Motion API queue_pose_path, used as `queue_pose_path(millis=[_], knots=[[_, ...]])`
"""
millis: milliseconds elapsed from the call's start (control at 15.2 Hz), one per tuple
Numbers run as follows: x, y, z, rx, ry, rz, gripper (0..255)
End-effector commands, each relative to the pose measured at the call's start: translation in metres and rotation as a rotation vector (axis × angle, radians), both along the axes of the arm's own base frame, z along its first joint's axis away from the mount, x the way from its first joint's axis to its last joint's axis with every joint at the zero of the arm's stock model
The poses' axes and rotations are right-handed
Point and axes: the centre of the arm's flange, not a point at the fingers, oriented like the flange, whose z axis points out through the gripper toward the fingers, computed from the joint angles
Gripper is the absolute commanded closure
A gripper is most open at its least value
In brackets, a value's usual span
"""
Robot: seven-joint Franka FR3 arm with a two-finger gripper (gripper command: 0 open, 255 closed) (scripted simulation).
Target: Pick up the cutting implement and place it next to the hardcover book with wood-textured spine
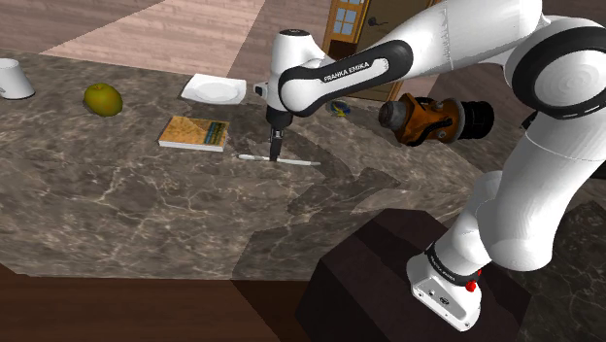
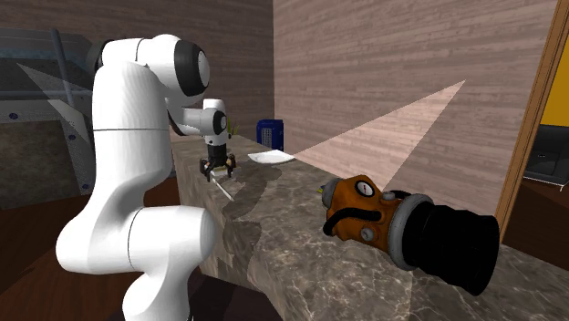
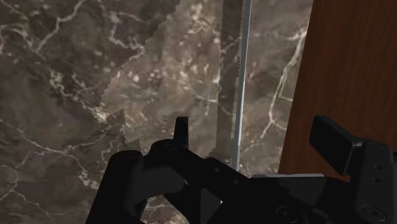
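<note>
The step in hand is the grasp. In the shoulder view the claw [image 1: 276, 153] stands upright over the knife [image 1: 296, 160], its fingertips right down at the marble table [image 1: 117, 204]. The knife is a thin pale strip lying flat, running from about nine to three o'clock.

In the wrist view the two fingers [image 3: 181, 130] stand apart with the serrated blade [image 3: 240, 83] between them. The blade seems to touch neither, so the knife is judged not yet held.

The next move calls for closing squarely on the knife, lifting it clear, and carrying it toward the book [image 1: 195, 133]. The book lies flat at about nine o'clock of the knife, near but not touching. A free patch of table beside it would do, short of the white plate [image 1: 214, 89] at twelve o'clock of the book.

The claw's own body covers the knife's near end in the wrist view, and which end is the handle is hard to tell. A brown wood-grained surface [image 3: 343, 70] beside the right finger is cut off at the picture's edge. It may be the book, but that is uncertain. The book's spine cannot be made out in the shoulder view.
</note>
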Motion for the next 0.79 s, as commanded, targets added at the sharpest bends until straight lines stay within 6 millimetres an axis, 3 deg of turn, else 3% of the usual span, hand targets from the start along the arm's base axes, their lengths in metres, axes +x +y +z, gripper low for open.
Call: queue_pose_path(millis=[0, 198, 726], knots=[[0.0, -0.001, 0.013, 0.0, 0.0, 0.0, 0], [-0.002, -0.002, 0.05, 0.0, 0.0, 0.0, 0], [-0.002, -0.002, 0.05, 0.0, 0.0, 0.0, 0]])
